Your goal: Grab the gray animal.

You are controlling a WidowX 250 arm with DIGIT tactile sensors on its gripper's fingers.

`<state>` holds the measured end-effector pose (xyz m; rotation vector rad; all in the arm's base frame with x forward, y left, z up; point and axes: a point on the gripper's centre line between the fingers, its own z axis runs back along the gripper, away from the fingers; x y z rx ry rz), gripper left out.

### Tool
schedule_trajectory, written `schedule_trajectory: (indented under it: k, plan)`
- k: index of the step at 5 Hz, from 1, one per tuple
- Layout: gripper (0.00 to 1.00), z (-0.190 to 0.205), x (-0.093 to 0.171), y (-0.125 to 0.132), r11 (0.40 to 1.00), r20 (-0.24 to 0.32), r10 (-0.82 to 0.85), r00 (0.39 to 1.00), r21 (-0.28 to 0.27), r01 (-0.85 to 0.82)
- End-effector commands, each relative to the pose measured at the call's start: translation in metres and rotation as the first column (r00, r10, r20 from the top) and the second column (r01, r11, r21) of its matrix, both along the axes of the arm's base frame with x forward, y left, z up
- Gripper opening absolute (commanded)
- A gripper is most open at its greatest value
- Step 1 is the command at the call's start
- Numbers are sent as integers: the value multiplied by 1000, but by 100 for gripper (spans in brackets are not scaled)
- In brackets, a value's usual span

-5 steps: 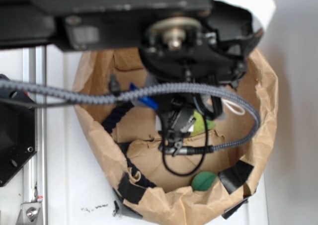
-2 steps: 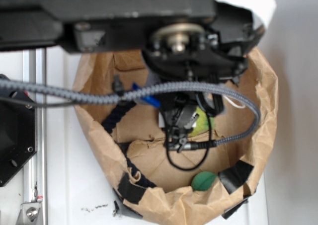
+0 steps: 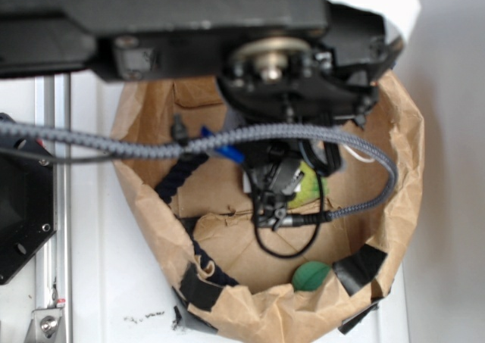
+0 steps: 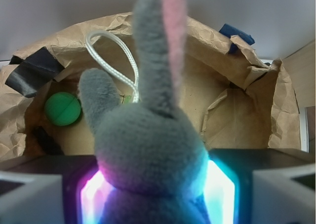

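Crumpled brown paper walls ring the bin where we see our gripper clamped around the gray animal by its soft body, so the plush could squeeze free or its ear snag the cord loop.

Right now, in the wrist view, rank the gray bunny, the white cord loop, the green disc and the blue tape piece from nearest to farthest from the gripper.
1. gray bunny, between the gripper's fingers, centre.
2. white cord loop, just behind the bunny, left of its ear.
3. green disc, on the bag floor, left.
4. blue tape piece, on the far bag rim, upper right.
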<state>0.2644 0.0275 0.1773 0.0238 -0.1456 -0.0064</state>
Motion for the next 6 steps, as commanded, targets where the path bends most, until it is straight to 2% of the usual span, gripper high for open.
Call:
schedule_trajectory:
  k: [1,6]
  plan:
    - [0,9,-1,9,1000,28,-1,1000,1,1]
    - [0,8,-1,10,1000,35,6,999,0,-6]
